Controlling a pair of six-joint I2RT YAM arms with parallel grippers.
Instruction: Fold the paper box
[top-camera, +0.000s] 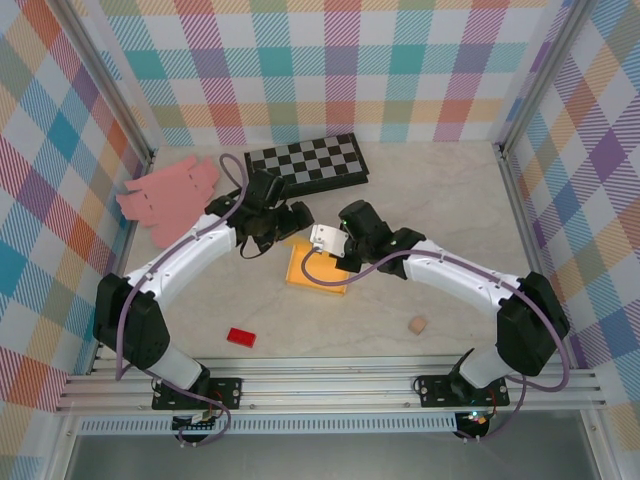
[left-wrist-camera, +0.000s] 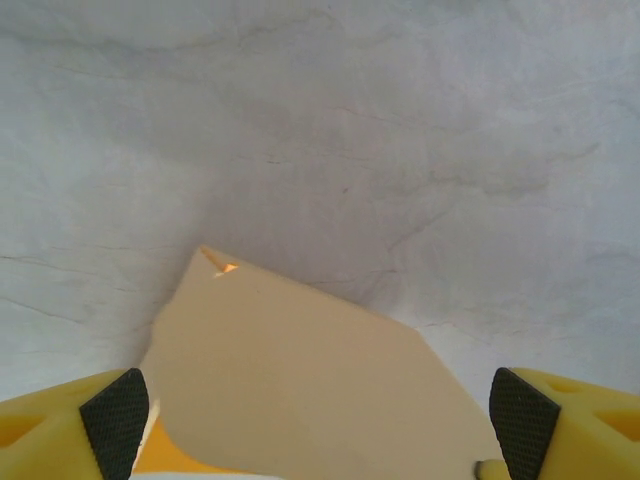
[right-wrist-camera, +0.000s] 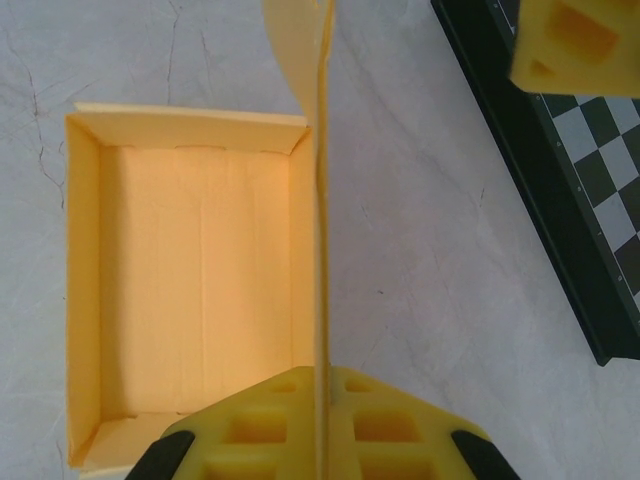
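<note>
My right gripper pinches the lid flap of the yellow paper box upright so my left gripper, spread wide, can fold it

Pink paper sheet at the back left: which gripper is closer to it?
Left. The left gripper is open, right of the pink paper sheet; the right gripper is farther right, shut on a flap of the yellow box.

Left jaws wide — right jaws pinched.
</note>
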